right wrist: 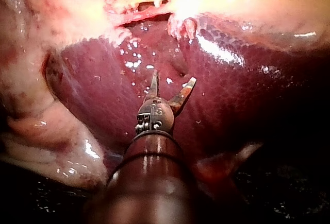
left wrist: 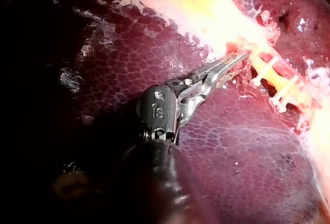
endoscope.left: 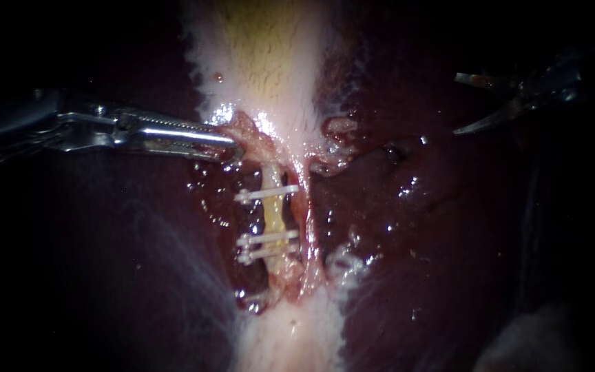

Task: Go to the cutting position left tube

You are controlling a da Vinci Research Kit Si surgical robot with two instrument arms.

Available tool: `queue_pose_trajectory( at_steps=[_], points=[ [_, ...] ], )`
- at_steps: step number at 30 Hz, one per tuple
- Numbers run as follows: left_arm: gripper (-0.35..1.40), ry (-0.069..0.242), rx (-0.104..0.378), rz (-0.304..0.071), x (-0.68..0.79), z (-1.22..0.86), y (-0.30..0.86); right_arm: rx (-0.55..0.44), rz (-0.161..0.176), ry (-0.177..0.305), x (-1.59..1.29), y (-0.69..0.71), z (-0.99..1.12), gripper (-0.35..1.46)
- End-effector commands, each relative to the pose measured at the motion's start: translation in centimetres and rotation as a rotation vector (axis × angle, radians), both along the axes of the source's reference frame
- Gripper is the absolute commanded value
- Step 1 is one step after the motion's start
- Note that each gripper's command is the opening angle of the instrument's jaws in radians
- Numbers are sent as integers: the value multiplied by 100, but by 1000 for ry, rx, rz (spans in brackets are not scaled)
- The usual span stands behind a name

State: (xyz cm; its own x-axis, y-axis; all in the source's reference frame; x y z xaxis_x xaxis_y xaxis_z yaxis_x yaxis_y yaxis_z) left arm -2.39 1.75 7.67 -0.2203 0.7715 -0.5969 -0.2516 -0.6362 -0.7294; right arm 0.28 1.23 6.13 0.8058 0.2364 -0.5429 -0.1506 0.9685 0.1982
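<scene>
three close views, same clipped tube [endoscope.left: 275, 213]

Ground throughout is wet dark-red liver [endoscope.left: 449, 227], mottled fine like netting in the wrist views. Light falls hard on the middle of the field, throwing small white glints off the wet surface (thickest near centre); edges and corners drop off into black.

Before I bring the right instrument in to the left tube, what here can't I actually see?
Endoscope view: the pale yellow tube vanishes under ragged pink tissue below the white clips.
Endoscope view: shadow swallows the dark right instrument's shaft.
Endoscope and left wrist views: tissue buries how deep the silver left instrument bites the pink fold.
Right wrist view: the clips are far ahead, partly cut off by the edge.
</scene>
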Motion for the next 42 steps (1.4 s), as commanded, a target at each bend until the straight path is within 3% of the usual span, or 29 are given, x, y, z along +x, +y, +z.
queue_pose_trajectory(
  at_steps=[1, 7, 12, 16, 25, 29, 35, 42],
  points=[
    [-35, 0, 0, 0, 1, -1, 0, 0, 1, 0, 0, 0, 0, 131],
    [-35, 0, 6, -3, 17, -21, 1, 0, 2, -1, 0, 0, 0, 131],
    [-35, -1, 19, -29, 46, -60, 10, 0, 3, -2, 0, 0, 0, 131],
    [-35, 7, -3, -47, 69, -88, 19, 0, 4, -3, 0, 0, 0, 131],
    [-35, 5, -9, -58, 68, -97, 15, 17, -2, 10, 6, -5, -3, 136],
    [-35, 8, -10, -62, 67, -99, 13, 80, -38, 68, 22, -17, -10, 136],
    [-35, 4, -8, -58, 64, -102, 11, 140, -102, 152, 68, -49, -23, 136],
    [-35, 3, -7, -57, 63, -103, 10, 217, -113, 189, 126, -86, -24, 135]
  ],
)
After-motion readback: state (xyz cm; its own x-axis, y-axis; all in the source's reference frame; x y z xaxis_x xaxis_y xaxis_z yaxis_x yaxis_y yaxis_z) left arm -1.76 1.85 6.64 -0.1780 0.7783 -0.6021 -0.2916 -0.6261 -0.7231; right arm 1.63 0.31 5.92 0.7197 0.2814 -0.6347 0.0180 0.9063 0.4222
